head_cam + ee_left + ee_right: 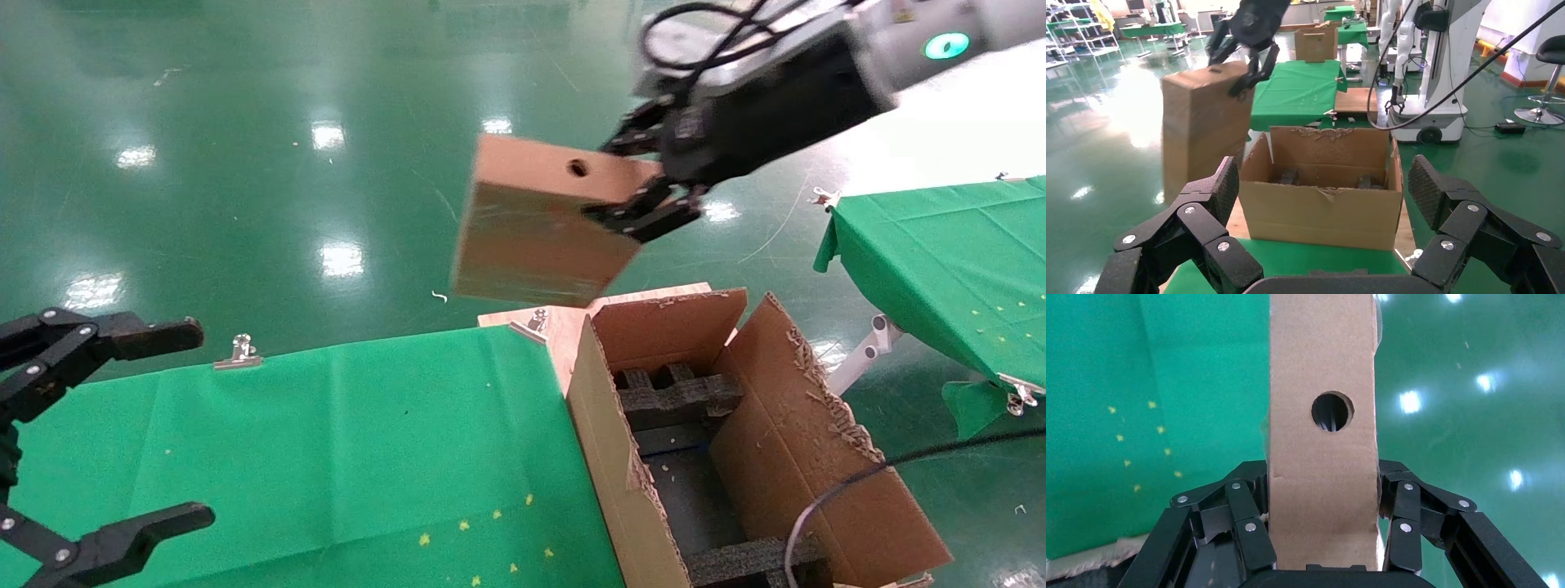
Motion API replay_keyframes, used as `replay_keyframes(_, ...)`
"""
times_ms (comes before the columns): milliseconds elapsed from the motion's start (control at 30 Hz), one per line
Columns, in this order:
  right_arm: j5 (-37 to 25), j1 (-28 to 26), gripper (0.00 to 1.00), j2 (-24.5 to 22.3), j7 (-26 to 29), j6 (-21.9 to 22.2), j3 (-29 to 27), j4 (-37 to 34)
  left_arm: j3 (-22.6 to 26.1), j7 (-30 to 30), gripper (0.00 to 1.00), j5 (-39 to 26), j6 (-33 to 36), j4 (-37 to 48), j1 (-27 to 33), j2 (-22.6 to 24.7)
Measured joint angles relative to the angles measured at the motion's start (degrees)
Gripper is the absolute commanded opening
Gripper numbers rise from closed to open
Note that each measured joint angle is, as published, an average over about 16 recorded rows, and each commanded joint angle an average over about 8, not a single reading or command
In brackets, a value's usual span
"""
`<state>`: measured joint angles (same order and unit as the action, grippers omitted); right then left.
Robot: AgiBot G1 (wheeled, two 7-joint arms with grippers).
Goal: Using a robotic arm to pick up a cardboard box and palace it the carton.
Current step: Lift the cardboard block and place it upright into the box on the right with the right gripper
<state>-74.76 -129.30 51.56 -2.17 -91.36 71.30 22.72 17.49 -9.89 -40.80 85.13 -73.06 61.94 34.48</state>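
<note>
My right gripper [650,184] is shut on the cardboard box [535,229], a flat brown box with a round hole in its narrow face. It hangs in the air above the green floor, beyond the far end of the carton [817,457] and a little to its left. The right wrist view shows the cardboard box [1321,447] clamped between both fingers [1248,530]. The carton stands open with ragged flaps and black foam inserts [678,396] inside. From the left wrist view, the cardboard box [1202,128] hangs beside and above the carton [1321,208]. My left gripper [122,425] sits open at the table's left.
A green cloth-covered table [327,457] lies left of the carton, with metal clips [239,351] at its far edge. A second green table [940,261] stands at the right. A black cable [850,482] droops over the carton's right flap.
</note>
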Motion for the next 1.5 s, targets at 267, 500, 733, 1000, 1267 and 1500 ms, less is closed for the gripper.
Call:
replay_keyframes(267,0.6,-3.3,0.0,-9.9,3.9,-0.2,6.1,5.6,0.0,0.0,1.0,0.0,0.0,0.0,0.0,0.0)
replay_keyframes(500,1.3,-5.9,0.0,-20.0,9.9,-0.1,12.4,15.2,0.0,0.0,1.0,0.0,0.0,0.0,0.0,0.0)
replay_keyframes(733,1.6,-7.5,0.0,-27.1,15.5,0.3,17.7,24.9,0.0,0.0,1.0,0.0,0.0,0.0,0.0,0.0)
replay_keyframes(1000,1.5,-8.1,0.0,-29.8,18.2,0.7,20.4,30.5,0.0,0.0,1.0,0.1,0.0,0.0,0.0,0.0)
replay_keyframes(1267,0.5,-7.2,0.0,-30.2,21.5,3.2,21.3,32.0,0.1,0.0,1.0,0.1,0.0,0.0,0.0,0.0)
replay_keyframes(1500,-3.5,-5.1,0.0,-32.3,33.8,9.4,23.0,38.6,0.1,0.0,1.0,0.1,0.0,0.0,0.0,0.0)
